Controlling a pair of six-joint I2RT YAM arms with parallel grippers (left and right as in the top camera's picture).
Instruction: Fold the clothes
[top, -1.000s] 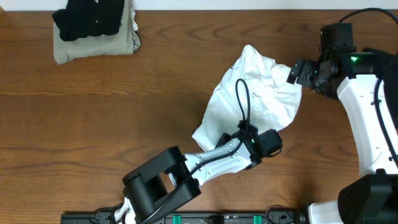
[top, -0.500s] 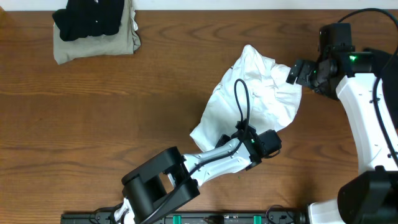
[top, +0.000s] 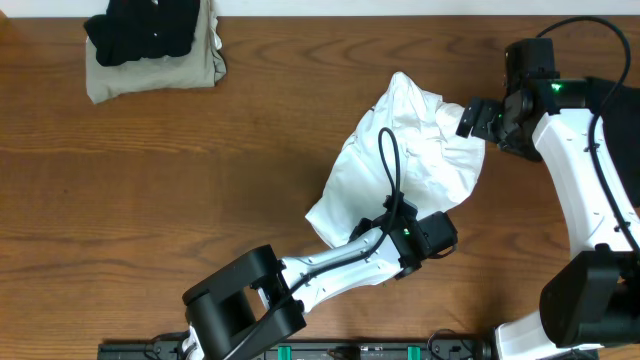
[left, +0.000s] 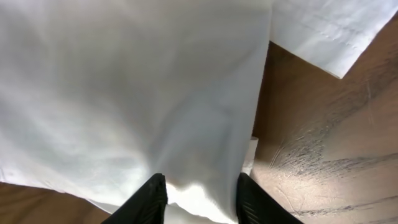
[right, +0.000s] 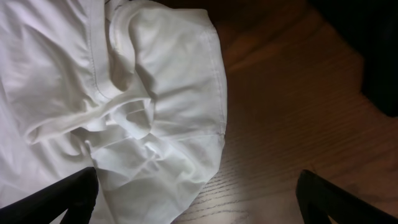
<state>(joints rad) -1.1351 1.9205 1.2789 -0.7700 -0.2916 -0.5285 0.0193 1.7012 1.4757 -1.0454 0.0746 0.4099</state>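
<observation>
The white shirt (top: 415, 160) lies in a crumpled heap on the wooden table (top: 150, 220), a little to the right of the middle. It is not spread flat; the cloth is bunched and full of wrinkles, and one corner points toward the near left side.

The left arm reaches in from the near edge to the near part of the shirt. In the left wrist view, the left gripper (left: 200, 188) has its two black fingers (left: 152, 199) on either side of a fold of the shirt, and the cloth fills the space between them. Whether the jaws already pinch the fold firmly I cannot tell, because only the finger tips are in the view. A hemmed edge (left: 329, 37) of the shirt lies on the bare wood just beyond.

The right gripper (right: 199, 205) is at the far right edge of the shirt, and its jaws stand wide open with nothing held. Under it the right wrist view shows the collar (right: 106, 81) and loose folds of the shirt.

At the far left corner of the table, well apart from the shirt, a black garment (top: 140, 30) lies on top of a folded khaki garment (top: 150, 82).
</observation>
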